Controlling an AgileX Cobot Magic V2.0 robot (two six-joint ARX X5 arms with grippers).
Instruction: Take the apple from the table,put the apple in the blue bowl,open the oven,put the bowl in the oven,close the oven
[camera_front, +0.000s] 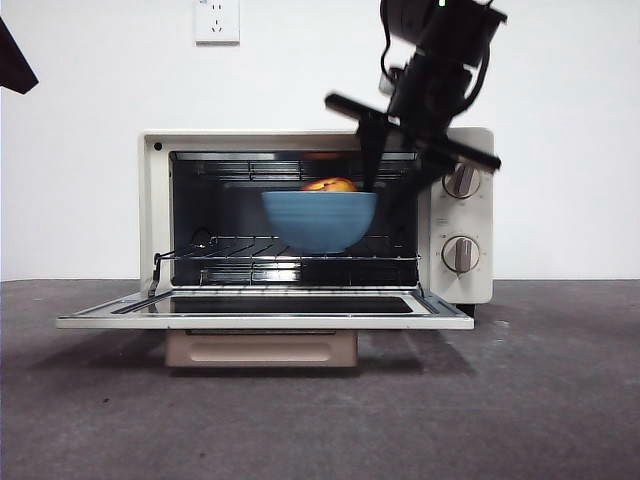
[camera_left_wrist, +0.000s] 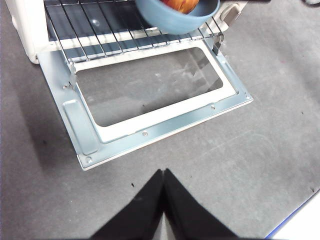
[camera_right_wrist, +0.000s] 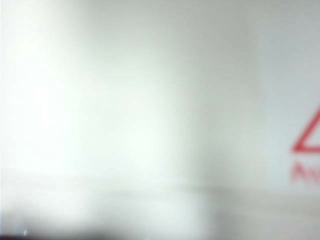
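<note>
Standing inside the open oven (camera_front: 158, 205) on its rack, the ridged blue bowl (camera_front: 319, 220) with the apple (camera_front: 329, 185) has been let go at its right rim by the right gripper (camera_front: 371, 172), over a grey tabletop (camera_front: 540, 400) before a white wall, while the left gripper (camera_left_wrist: 163, 172) waits closed.

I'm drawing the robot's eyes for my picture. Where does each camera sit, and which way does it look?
Front view: low at table height, looking level into the open oven; the right hand reaches in from above, having let go of the blue bowl with the apple.
Left wrist view: on the left arm, looking down at the table and the oven door; the left hand shows, shut.
Right wrist view: on the right arm; only white blur and a red mark, no hand.
Shared: front and left wrist views both show bowl, apple and door.
</note>
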